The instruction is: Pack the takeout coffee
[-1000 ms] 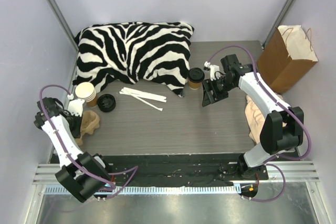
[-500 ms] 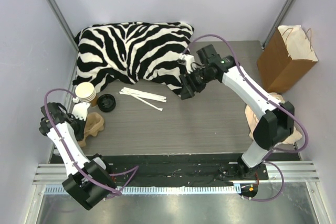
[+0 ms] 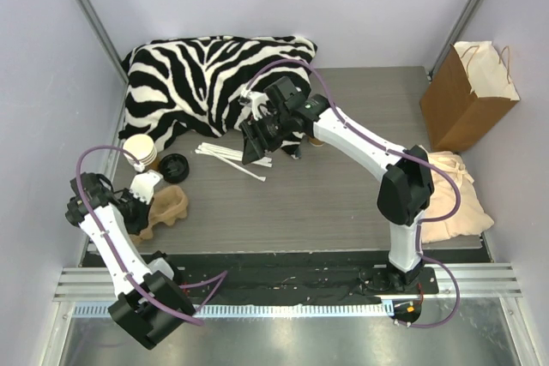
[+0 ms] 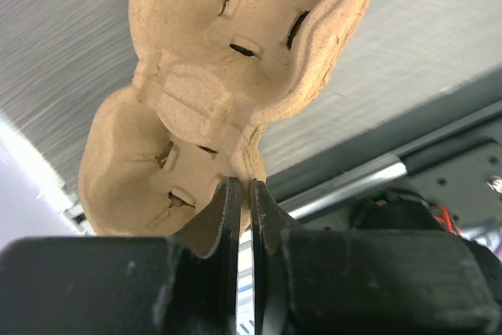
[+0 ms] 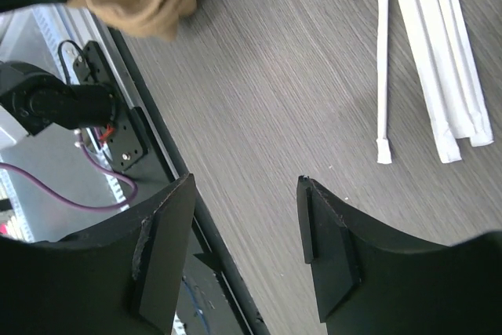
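The takeout coffee [image 3: 315, 138] stands by the zebra pillow's right corner. My right arm crosses over it, so only a sliver of brown cup shows. My right gripper [image 3: 256, 141] is open and empty, left of the cup and above the white wrapped straws [image 3: 230, 159]. In the right wrist view the jaws [image 5: 247, 249] stand wide apart over bare table, with the straws [image 5: 439, 76] at the upper right. My left gripper [image 3: 141, 209] is shut on the rim of a brown pulp cup carrier [image 3: 169, 207]. The left wrist view shows the carrier [image 4: 220, 60] pinched between the fingertips [image 4: 243, 194].
A stack of lidless cups [image 3: 140, 150] and a loose black lid [image 3: 174, 167] sit at the left. The zebra pillow [image 3: 214, 83] fills the back left. A brown paper bag [image 3: 467, 92] stands at the back right, with beige cloth [image 3: 446, 199] in front of it.
My right arm swung left, from beside the coffee cup past it to over the straws. My left gripper drew the cup carrier rightward and a little nearer.
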You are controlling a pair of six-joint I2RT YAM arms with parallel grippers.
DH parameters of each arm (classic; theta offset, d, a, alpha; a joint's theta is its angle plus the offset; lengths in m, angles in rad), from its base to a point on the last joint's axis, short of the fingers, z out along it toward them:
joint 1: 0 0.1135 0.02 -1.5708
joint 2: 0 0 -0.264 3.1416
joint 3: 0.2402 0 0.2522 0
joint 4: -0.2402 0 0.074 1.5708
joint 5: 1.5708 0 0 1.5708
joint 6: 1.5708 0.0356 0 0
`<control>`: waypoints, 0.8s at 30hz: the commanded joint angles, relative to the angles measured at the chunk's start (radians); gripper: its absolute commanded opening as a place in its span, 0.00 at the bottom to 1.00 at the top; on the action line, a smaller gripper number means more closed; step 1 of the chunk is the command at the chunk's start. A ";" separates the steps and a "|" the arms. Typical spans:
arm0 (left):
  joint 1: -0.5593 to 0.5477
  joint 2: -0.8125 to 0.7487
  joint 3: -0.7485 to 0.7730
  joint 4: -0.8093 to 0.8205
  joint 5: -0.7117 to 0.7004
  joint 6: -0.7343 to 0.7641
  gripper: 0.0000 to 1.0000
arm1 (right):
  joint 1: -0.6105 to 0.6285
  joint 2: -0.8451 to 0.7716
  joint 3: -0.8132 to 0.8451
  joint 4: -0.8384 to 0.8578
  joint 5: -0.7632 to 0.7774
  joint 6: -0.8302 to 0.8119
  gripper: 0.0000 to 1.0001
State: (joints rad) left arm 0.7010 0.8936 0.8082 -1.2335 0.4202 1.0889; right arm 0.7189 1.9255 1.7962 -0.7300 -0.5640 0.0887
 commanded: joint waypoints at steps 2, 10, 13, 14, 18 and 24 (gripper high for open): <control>0.002 -0.001 0.036 -0.138 0.135 0.166 0.00 | 0.017 -0.007 -0.014 0.087 -0.013 0.097 0.63; -0.239 -0.051 -0.052 0.052 0.108 -0.022 0.00 | 0.066 0.018 -0.057 0.196 0.006 0.197 0.62; -0.364 -0.055 -0.075 0.170 0.080 -0.164 0.00 | 0.082 0.035 -0.070 0.236 0.012 0.246 0.62; -0.394 -0.059 -0.086 0.199 0.053 -0.194 0.00 | 0.085 0.041 -0.067 0.239 0.015 0.264 0.62; -0.498 -0.077 -0.110 0.310 0.006 -0.326 0.00 | 0.099 0.079 -0.089 0.276 0.023 0.344 0.63; -0.590 -0.165 -0.173 0.402 -0.046 -0.402 0.00 | 0.103 0.124 -0.118 0.334 0.015 0.443 0.68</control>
State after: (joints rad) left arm 0.1497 0.7944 0.6670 -0.9531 0.4145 0.7811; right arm 0.8204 2.0281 1.6848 -0.4778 -0.5518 0.4339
